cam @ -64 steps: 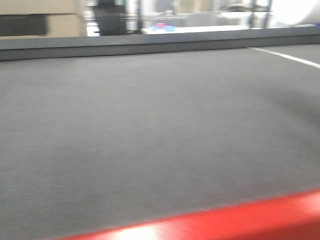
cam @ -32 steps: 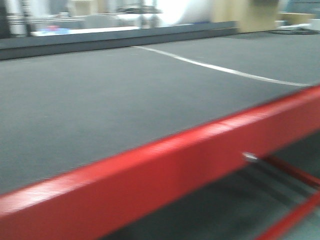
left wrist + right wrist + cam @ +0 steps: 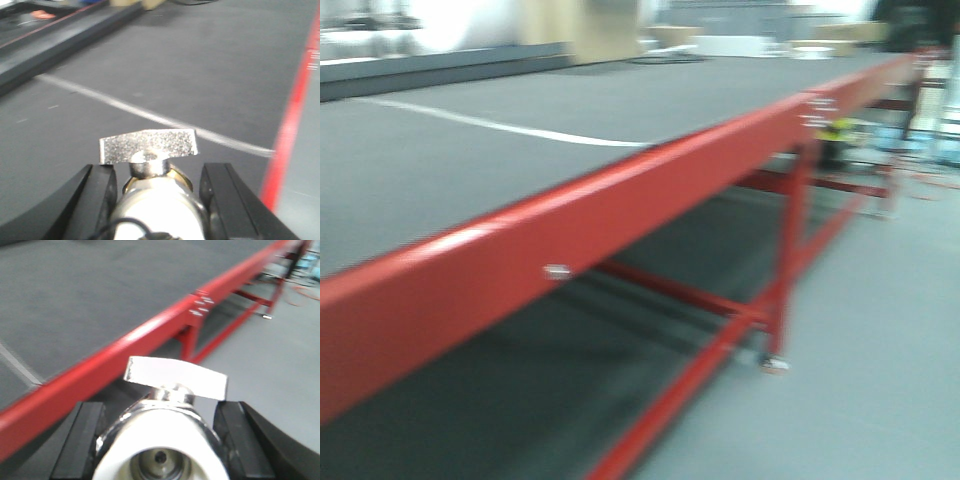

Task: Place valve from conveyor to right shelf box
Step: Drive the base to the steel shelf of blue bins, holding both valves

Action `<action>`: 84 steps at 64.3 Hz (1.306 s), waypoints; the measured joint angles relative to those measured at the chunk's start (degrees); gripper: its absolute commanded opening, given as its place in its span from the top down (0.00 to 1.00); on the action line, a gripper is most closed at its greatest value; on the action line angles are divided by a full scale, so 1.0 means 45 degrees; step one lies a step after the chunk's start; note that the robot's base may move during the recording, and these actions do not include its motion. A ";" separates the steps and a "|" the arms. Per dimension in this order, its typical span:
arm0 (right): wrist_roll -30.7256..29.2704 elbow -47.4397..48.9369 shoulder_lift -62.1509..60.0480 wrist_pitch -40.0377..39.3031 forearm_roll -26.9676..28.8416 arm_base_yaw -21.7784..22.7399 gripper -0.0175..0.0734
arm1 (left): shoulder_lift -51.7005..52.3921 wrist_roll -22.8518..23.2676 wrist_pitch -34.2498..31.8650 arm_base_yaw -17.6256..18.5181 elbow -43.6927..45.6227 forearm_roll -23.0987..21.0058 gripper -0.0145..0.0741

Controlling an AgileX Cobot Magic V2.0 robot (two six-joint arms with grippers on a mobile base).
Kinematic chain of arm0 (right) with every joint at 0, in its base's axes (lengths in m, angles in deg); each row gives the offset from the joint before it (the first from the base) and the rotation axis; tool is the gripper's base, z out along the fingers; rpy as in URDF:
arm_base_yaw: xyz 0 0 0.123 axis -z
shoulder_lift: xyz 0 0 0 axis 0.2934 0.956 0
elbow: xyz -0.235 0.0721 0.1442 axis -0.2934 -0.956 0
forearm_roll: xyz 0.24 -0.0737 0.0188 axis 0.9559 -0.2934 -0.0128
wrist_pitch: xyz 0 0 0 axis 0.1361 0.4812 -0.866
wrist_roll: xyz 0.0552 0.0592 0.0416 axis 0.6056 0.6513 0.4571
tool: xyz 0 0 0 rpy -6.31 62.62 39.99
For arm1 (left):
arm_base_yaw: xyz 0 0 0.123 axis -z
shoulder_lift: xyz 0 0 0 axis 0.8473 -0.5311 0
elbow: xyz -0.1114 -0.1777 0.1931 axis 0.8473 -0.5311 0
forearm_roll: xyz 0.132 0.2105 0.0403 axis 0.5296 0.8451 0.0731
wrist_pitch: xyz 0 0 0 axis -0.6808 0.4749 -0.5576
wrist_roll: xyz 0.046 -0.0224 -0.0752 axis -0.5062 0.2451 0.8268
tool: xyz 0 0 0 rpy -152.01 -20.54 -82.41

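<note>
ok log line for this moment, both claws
left claw: shut on left valve | right claw: shut on right valve | conveyor: grey, red frame | front view: blurred

We note the left-wrist valve (image 3: 155, 195) and right-wrist valve (image 3: 162, 430) cut off at the near edge; far clutter (image 3: 735, 45) beyond the conveyor (image 3: 620, 100) is blurred.

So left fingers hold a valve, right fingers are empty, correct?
Wrong on the right arm: the right wrist view shows the right fingers gripping a valve too. The left fingers do hold the left valve.
</note>
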 measured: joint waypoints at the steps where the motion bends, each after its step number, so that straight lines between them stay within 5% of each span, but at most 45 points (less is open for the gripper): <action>1: 0.0000 0.0000 0.0000 0.0000 0.0000 0.0000 0.98 | 0.0000 0.0000 0.0000 0.0000 0.0000 0.0000 0.96; 84: 0.0000 0.0000 0.0000 0.0000 0.0000 0.0000 0.98 | 0.0000 0.0000 0.0000 0.0000 0.0000 -0.0024 0.96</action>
